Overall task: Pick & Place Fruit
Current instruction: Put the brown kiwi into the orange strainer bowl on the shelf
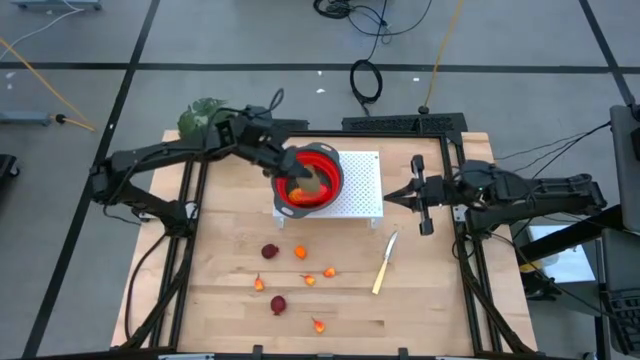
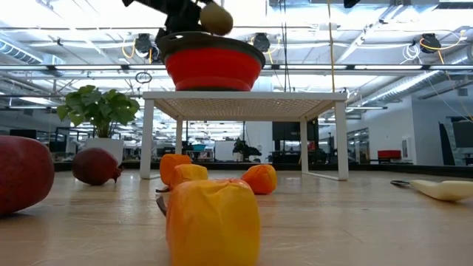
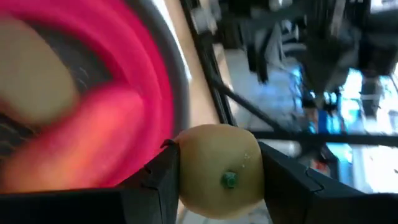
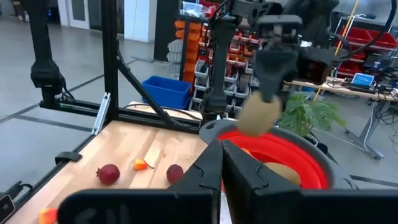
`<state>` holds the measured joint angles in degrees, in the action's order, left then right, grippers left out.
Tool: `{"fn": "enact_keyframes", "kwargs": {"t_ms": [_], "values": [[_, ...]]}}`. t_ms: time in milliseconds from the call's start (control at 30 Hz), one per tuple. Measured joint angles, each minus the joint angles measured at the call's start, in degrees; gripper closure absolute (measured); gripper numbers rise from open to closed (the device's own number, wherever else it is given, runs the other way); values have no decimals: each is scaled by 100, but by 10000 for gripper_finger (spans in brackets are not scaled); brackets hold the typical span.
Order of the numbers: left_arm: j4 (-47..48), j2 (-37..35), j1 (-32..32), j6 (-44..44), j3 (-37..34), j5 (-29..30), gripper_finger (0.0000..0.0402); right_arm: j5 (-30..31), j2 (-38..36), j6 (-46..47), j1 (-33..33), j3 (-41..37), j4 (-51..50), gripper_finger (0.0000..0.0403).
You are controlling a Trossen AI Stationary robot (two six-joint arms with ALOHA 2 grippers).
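My left gripper [image 1: 300, 172] is shut on an olive-brown oval fruit [image 3: 217, 169] and holds it over the red grey-rimmed bowl [image 1: 325, 160]. The bowl stands on a white perforated stand [image 1: 362, 190]. In the bowl lie another olive oval [image 4: 281, 172] and a red-orange piece [image 3: 81, 146]. Two dark red round fruits [image 1: 269, 251] [image 1: 278, 304] and several tiny orange pieces [image 1: 300, 252] rest on the wooden table. My right gripper [image 1: 402, 196] hangs shut and empty, just right of the stand. My left gripper pinches the olive fruit's two opposite sides [image 3: 186, 180] between its two fingers. The fingers [image 4: 273, 68] slant down from the table's left. The fruit [image 2: 216, 18] is lifted clear, just above the bowl's rim, its green stem spot [image 3: 229, 180] facing the wrist camera.
A pale-handled knife [image 1: 384, 262] lies on the table, right of the loose fruit. The table's black frame [image 1: 188, 215] runs along both sides. A potted plant [image 1: 205, 117] stands behind the left arm.
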<state>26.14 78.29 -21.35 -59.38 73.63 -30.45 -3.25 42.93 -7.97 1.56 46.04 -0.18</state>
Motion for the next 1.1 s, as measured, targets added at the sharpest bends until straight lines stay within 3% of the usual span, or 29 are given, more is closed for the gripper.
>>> {"fn": "enact_keyframes", "kwargs": {"t_ms": [233,467,633,967,1100], "values": [[163,31,-209,1012,7,1173,227,4,-85,-9,0,0,-13,403],[506,29,15,2885,7,2197,227,10,-95,-17,2,0,-157,403],[777,31,316,4154,7,3171,227,15,-95,-20,2,0,-161,403],[891,30,1252,5258,7,4567,227,61,-95,-39,-9,1,-151,403],[886,51,1760,6087,7,5716,227,201,-93,-34,-7,2,-149,403]]}}
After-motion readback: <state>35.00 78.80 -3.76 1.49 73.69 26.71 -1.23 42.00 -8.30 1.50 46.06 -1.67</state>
